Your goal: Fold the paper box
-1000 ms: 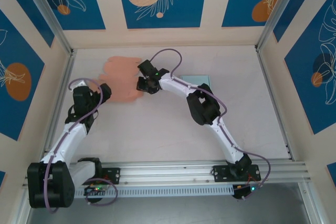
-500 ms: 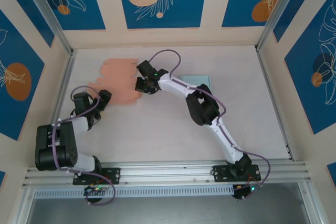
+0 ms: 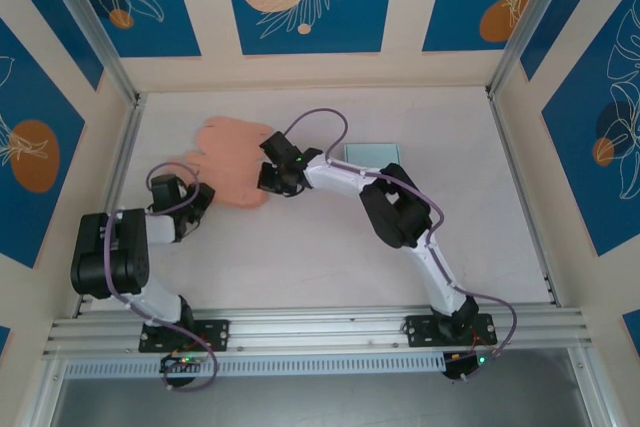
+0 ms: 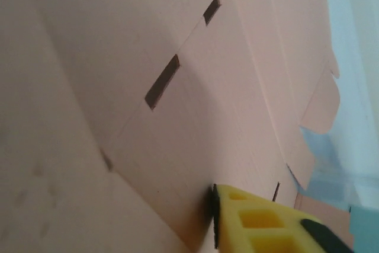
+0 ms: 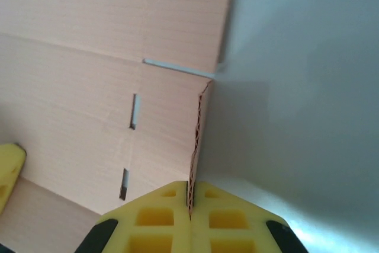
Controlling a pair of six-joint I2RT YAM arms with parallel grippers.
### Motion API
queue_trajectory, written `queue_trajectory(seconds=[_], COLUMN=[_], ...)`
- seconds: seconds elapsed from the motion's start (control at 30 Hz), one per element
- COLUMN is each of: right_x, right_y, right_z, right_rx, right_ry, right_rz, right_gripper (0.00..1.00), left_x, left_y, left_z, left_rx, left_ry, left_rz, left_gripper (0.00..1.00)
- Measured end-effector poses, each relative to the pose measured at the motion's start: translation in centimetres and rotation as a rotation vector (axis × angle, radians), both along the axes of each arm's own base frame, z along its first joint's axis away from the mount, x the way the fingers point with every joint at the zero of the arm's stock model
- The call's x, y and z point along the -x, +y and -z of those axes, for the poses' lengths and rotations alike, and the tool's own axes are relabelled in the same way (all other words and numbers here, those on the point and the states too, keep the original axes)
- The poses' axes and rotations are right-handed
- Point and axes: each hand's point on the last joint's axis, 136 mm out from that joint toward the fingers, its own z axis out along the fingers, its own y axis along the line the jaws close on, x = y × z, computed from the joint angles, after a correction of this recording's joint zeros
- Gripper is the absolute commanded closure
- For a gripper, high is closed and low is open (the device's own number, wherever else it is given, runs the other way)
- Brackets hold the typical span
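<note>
Pinching the blank's edge

Noted: right gripper (image 5: 190, 205) clamped on paper box (image 5: 89, 87) edge, sheet spreading just ahead of the jaws. Across the sheet from it, left gripper (image 3: 195, 197); whether it grips is unclear. Risk: uneven pull tears or slips the thin edge. Box flat, holds nothing.
</note>
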Motion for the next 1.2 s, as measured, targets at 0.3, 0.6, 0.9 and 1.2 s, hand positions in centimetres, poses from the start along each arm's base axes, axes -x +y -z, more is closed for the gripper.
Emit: queue_trajectory(seconds=[0.3, 0.6, 0.9, 1.2], right_x=[3.8, 6.9, 8.0, 11.6], right_y=[-4.4, -9.8, -15.0, -17.8], right_z=[-4.7, -17.8, -27.6, -32.5], right_rx=[0.032, 0.038, -0.011, -0.03], right_ry=[-0.064, -0.379, -0.697, -0.873], right_rz=[-0.058, -0.221, -0.346, -0.465], right_gripper=[0.54, 0.38, 0.31, 0.12], left_x=[-4.8, -2.0, 5.9, 10.1], left_y=[-2.7, -5.9, -14.8, -17.1], left_z=[-13.1, -20.9, -29.1, -28.3], left_rx=[-0.325, -0.522, -0.666, -0.849], left_ry=[-0.241, -0.367, -0.661, -0.641], left_rz=[0.359, 0.761, 1.264, 1.613], left_gripper=[1.0, 1.0, 1.0, 1.0])
